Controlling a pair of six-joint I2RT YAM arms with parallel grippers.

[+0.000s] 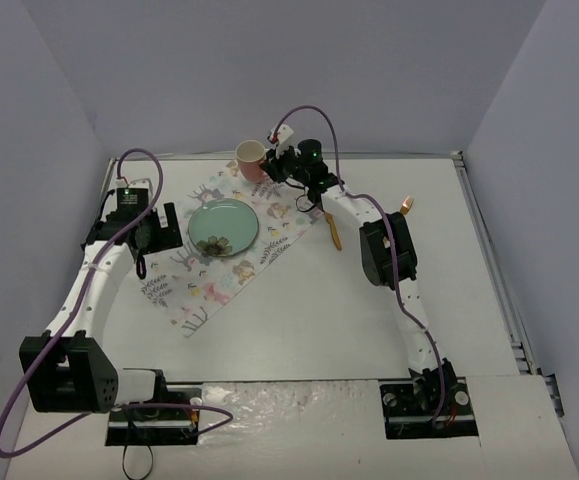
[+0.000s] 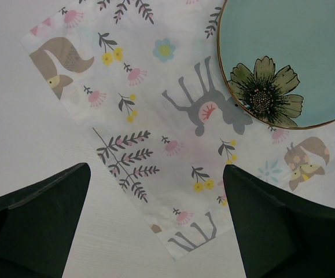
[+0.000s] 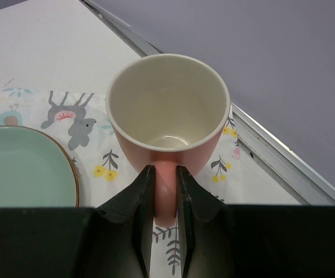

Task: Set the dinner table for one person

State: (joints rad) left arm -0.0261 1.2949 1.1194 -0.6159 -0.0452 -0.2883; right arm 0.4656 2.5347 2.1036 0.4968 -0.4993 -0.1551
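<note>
Across the whole overhead view: white table (image 1: 319, 320), bare in the lower middle. Left of centre, patterned placemat (image 1: 209, 285) lying flat and skewed, one corner toward the lower left, the opposite one toward the top centre.

At the placemat's left edge, left gripper (image 1: 161, 228), pointing down, jaws spread fully apart, nothing between them. In the left wrist view, two dark fingers (image 2: 45, 220) in the bottom corners, well apart. Between them, a corner of the placemat (image 2: 155, 116), untouched. Bare table (image 2: 17, 116) at the left of that frame.

In the middle of the placemat, pale green plate (image 1: 224, 227), gold-rimmed, with a dark flower painted near its edge, seen close at the upper right of the left wrist view (image 2: 294, 46).

At the placemat's top corner, cup (image 1: 250, 155), upright, pink outside, cream inside, empty. Whether resting on the cloth or lifted just clear, impossible to tell. Just right of it, right gripper (image 1: 274, 165), clamped on the cup. In the right wrist view, fingers (image 3: 141, 202) nearly together, pinching the pink handle from both sides, the cup's mouth (image 3: 167, 104) above them.

Right of the placemat, thin gold utensil (image 1: 333, 236) flat on the table. Farther right, a second gold piece (image 1: 407, 205) beside the right arm, too small to identify.
</note>
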